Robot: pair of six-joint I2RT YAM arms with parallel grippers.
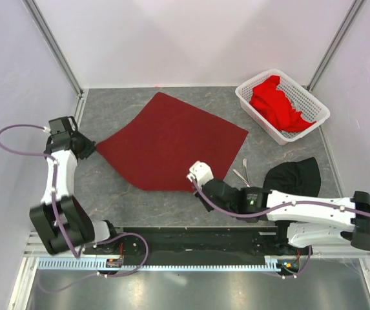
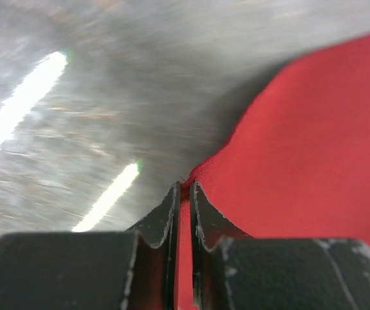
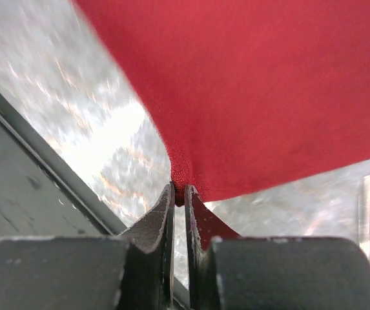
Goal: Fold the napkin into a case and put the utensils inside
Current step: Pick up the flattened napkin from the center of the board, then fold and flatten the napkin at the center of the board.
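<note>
Two corners of the napkin [image 1: 172, 139], both held up off the desk [image 1: 120, 194], meet the arms in the top view: its left corner and its near corner. The utensils [image 1: 241, 173] lie just right of it.

From the left wrist, the left gripper [image 2: 183, 192] has its jaws nearly together, pinching the napkin's left corner.

From the right wrist, the right gripper [image 3: 179, 194] pinches the near corner the same way.

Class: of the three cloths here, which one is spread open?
The dark maroon napkin at the table's middle. The bright red cloth is bunched in the white basket, and the black cloth lies crumpled on the right.
</note>
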